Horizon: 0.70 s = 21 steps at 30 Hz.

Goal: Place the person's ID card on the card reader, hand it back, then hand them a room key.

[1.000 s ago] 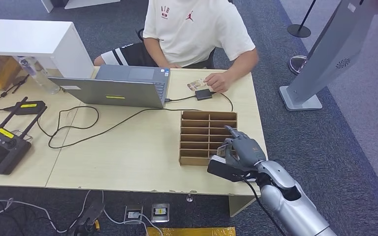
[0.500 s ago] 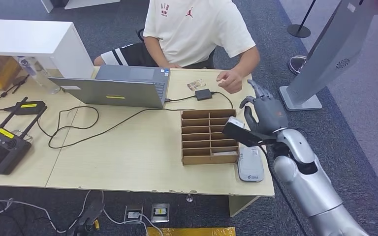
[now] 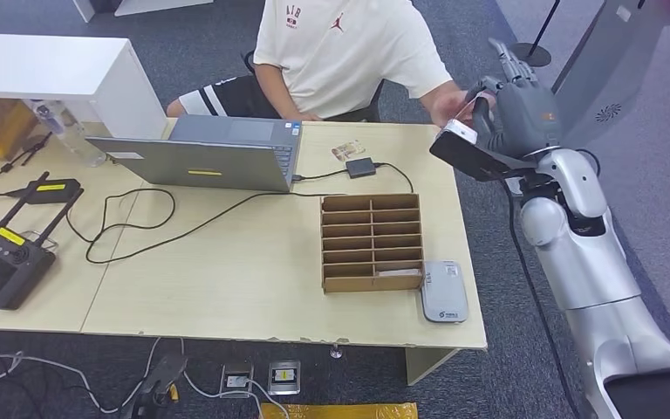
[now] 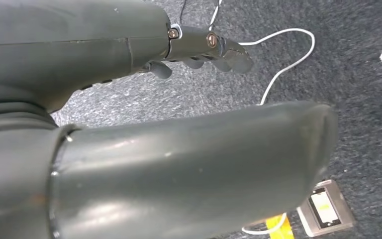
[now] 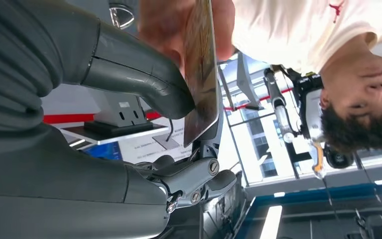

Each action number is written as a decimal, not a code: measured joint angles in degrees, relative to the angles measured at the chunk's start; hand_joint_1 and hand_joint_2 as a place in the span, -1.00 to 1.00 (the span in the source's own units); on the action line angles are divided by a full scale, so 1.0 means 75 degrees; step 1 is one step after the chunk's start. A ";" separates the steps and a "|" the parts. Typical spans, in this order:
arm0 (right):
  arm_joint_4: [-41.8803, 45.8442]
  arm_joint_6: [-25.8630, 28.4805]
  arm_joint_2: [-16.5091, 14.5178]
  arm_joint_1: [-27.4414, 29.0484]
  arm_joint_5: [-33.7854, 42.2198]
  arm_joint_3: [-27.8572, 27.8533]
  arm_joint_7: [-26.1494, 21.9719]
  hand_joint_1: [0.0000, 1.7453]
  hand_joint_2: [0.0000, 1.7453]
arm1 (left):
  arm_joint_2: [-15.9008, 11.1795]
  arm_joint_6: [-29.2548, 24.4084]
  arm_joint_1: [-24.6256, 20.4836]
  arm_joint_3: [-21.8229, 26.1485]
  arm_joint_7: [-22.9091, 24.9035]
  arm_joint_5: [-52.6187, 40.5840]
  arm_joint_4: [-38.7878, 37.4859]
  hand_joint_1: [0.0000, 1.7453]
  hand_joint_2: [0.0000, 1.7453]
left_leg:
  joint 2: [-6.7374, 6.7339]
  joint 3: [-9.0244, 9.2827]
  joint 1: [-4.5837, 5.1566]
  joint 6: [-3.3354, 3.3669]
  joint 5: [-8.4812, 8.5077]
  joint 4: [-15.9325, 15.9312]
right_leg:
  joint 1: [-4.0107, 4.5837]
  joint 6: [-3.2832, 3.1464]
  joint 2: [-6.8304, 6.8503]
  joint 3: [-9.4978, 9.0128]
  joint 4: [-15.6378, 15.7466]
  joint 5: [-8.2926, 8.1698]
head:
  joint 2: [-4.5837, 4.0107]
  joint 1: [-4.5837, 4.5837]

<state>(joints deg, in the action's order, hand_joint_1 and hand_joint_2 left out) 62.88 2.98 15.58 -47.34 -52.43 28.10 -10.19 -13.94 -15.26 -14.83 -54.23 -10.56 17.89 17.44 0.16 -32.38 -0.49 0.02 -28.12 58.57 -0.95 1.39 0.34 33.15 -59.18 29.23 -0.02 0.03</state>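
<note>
Raised from beside the wooden organizer [image 3: 371, 242], the right robot hand [image 3: 515, 105] now meets the person's hand [image 3: 450, 103] past the bench [image 3: 253, 271] corner — pinching the card [image 5: 200, 74]. Card reader [image 3: 443, 291] lies near the bench edge; left robot hand [image 4: 199, 47] hangs, fingers extended, holding nothing.

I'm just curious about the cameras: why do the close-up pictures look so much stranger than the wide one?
Head view: evenly lit and sharp across the desk. Right wrist view: upside down, with bright ceiling lights glaring behind the card held by the right robot hand. Left wrist view: the left robot hand sits so near the lens that it looks huge and soft.
</note>
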 joint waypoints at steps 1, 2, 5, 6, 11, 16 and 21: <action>-0.0178 0.0039 -0.0041 -0.0040 -0.0010 0.0023 -0.0034 1.00 1.00 | 0.0001 0.0011 -0.0015 0.0000 0.0006 -0.0009 0.0000 -1.00 -1.00 | 0.0000 0.0000 0.0000 0.0000 0.0000 0.0000 | 0.0000 0.0000 0.0000 0.0000 0.0000 0.0000 | 0.0000 -0.0001; -0.0348 0.0072 -0.0082 -0.0077 -0.0016 0.0044 -0.0067 1.00 1.00 | 0.0002 0.0022 -0.0023 0.0000 0.0012 -0.0018 0.0000 -1.00 -1.00 | 0.0001 0.0000 0.0000 0.0000 0.0000 0.0000 | 0.0000 0.0000 0.0000 0.0000 0.0000 0.0000 | 0.0000 -0.0001; -0.0823 0.0179 -0.0204 -0.0179 -0.0028 0.0093 -0.0129 1.00 1.00 | 0.0001 0.0035 -0.0024 0.0000 0.0023 -0.0033 0.0000 -1.00 -1.00 | 0.0001 0.0000 0.0000 0.0000 0.0000 0.0000 | 0.0000 0.0000 0.0001 0.0000 0.0000 0.0000 | 0.0000 -0.0001; -0.0984 0.0230 -0.0242 -0.0209 -0.0029 0.0109 -0.0148 1.00 1.00 | 0.0000 0.0035 -0.0024 0.0000 0.0025 -0.0034 0.0000 -1.00 -1.00 | 0.0001 0.0000 0.0000 0.0000 0.0000 0.0000 | 0.0000 0.0000 0.0002 0.0000 0.0000 0.0000 | 0.0000 -0.0002; -0.1717 0.0478 -0.0382 -0.0306 -0.0015 0.0192 -0.0220 -0.11 1.00 | -0.0004 0.0019 -0.0014 0.0000 0.0026 -0.0044 0.0000 -1.00 -1.00 | 0.0002 -0.0001 0.0000 0.0000 0.0000 0.0000 | 0.0000 0.0000 0.0003 0.0000 0.0000 0.0000 | 0.0000 -0.0002; -0.2142 0.0721 -0.0420 -0.0348 0.0010 0.0293 -0.0200 -1.00 1.00 | -0.0004 -0.0036 0.0001 0.0000 0.0025 -0.0061 0.0000 -1.00 -1.00 | 0.0002 -0.0001 0.0000 0.0000 0.0000 0.0000 | 0.0000 0.0000 0.0004 0.0000 0.0000 0.0000 | 0.0000 -0.0001; -0.2296 0.1396 -0.0420 -0.0387 0.0119 0.0361 -0.0284 -1.00 1.00 | -0.0005 -0.0127 0.0068 0.0000 -0.0029 -0.0018 0.0000 -1.00 -1.00 | 0.0001 0.0000 0.0000 0.0000 0.0000 0.0001 | 0.0000 0.0000 0.0000 0.0003 0.0000 0.0000 | 0.0000 -0.0001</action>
<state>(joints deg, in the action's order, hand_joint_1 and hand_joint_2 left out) 45.66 13.45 12.44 -50.24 -51.54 30.81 -12.32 -13.98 -16.21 -14.32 -54.23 -10.78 17.75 17.44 0.16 -32.38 -0.49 0.01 -28.12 58.58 -0.95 1.39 0.34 33.17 -59.17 29.23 -0.02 0.02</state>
